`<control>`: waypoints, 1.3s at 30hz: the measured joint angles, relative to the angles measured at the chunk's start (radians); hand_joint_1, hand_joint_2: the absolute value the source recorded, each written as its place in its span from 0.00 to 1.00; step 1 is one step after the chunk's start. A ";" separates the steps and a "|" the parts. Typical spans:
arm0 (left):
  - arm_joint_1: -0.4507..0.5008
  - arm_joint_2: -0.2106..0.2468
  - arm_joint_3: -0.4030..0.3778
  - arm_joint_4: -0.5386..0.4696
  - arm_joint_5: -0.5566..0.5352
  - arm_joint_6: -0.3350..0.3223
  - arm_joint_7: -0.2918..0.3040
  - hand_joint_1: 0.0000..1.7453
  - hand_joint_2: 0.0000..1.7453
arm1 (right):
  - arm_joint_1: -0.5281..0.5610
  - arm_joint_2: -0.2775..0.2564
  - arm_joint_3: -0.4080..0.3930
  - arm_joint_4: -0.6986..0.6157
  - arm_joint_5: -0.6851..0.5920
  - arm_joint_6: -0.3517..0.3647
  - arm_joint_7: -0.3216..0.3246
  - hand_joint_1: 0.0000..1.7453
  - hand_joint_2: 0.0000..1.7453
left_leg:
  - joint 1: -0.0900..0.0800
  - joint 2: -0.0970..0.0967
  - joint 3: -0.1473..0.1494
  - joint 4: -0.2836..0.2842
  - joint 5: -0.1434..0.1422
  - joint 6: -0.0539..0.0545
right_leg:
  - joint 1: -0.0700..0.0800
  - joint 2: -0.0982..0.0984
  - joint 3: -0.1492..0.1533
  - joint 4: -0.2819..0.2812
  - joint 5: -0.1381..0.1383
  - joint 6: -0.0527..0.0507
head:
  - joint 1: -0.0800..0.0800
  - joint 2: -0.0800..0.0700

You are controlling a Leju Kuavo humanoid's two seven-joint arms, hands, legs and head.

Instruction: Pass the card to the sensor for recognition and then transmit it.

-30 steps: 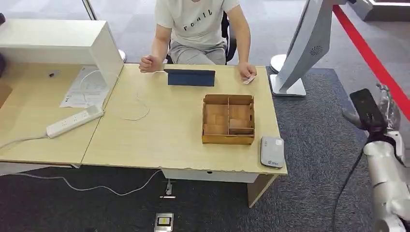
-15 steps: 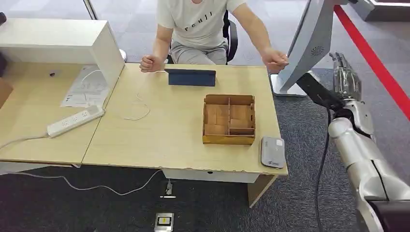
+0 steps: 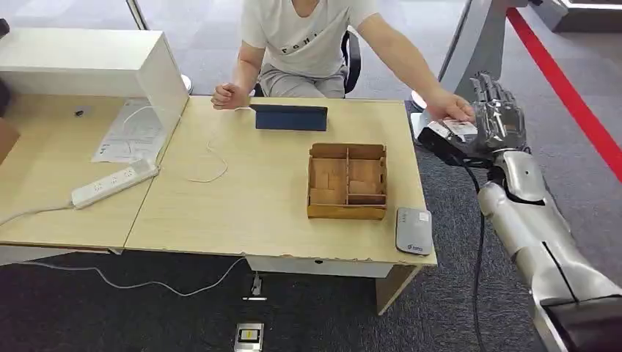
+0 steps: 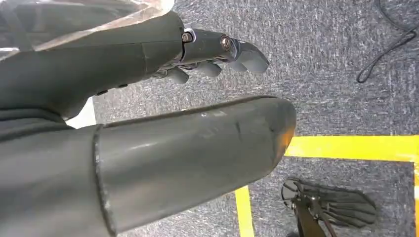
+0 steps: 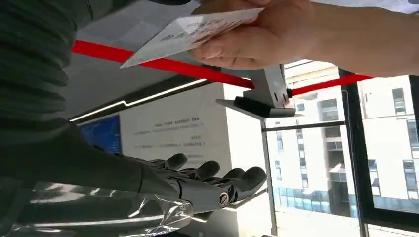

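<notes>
White card (image 3: 460,130) with small print and a bit of red, flat and thin, held out by a person's hand (image 3: 449,110) just off the table's (image 3: 257,205) far right corner. Right hand (image 3: 497,119) raised beside it, fingers (image 5: 217,178) spread, nothing held yet. Best to close softly on the card's free edge, away from the person's fingers. Then over to the grey sensor (image 3: 413,230) near the wooden box (image 3: 347,181). Left hand (image 4: 212,57) hanging low over carpet, holding nothing.
</notes>
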 joint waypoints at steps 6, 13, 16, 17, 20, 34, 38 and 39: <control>0.000 0.001 0.000 0.000 -0.003 0.000 -0.010 0.00 0.00 | -0.003 -0.008 0.022 0.000 0.002 0.002 0.000 0.00 1.00 | 0.000 0.000 0.000 0.000 0.000 0.000 | 0.000 0.000 0.000 0.000 0.000 0.000 | 0.000 0.000; 0.000 0.002 0.000 0.000 -0.003 -0.002 -0.013 0.00 0.00 | -0.003 -0.015 0.027 0.000 0.002 0.003 0.000 1.00 1.00 | 0.000 0.000 0.000 0.000 0.000 0.000 | 0.000 0.000 0.000 0.000 0.000 0.000 | 0.000 0.000; 0.000 0.002 0.000 0.000 -0.003 -0.002 -0.013 0.00 0.00 | -0.003 -0.016 0.027 0.000 0.002 0.003 0.000 1.00 1.00 | 0.000 0.000 0.000 0.000 0.000 0.000 | 0.000 0.000 0.000 0.000 0.000 0.000 | 0.000 0.000; 0.000 0.003 0.000 0.000 -0.003 -0.003 -0.013 0.00 0.00 | -0.003 -0.018 0.029 0.000 0.002 0.005 0.000 1.00 1.00 | 0.000 0.000 0.000 0.000 0.000 0.000 | 0.000 0.000 0.000 0.000 0.000 0.000 | 0.000 0.000; 0.001 0.008 0.000 0.000 -0.004 -0.012 -0.010 0.00 0.00 | -0.002 -0.033 0.040 -0.001 -0.003 0.013 -0.006 1.00 1.00 | 0.000 0.000 0.000 0.000 0.000 0.000 | 0.000 0.000 0.000 0.000 0.000 0.000 | 0.000 0.000; 0.001 0.014 -0.001 0.000 -0.001 -0.006 -0.024 0.00 0.00 | 0.039 -0.057 0.046 -0.050 -0.014 0.011 -0.028 1.00 1.00 | 0.000 0.000 0.000 0.000 0.000 0.000 | 0.000 0.000 0.000 0.000 0.000 0.000 | 0.000 0.000; 0.000 0.014 -0.001 0.000 -0.001 -0.004 -0.012 0.00 0.00 | 0.075 -0.057 0.046 -0.066 -0.027 0.000 -0.051 1.00 1.00 | 0.000 0.000 0.000 0.000 0.000 0.000 | 0.000 0.000 0.000 0.000 0.000 0.000 | 0.000 0.000; 0.000 0.014 -0.001 0.000 -0.001 -0.004 -0.009 0.00 0.00 | 0.088 -0.057 0.046 -0.071 -0.029 -0.003 -0.054 1.00 1.00 | 0.000 0.000 0.000 0.000 0.000 0.000 | 0.000 0.000 0.000 0.000 0.000 0.000 | 0.000 0.000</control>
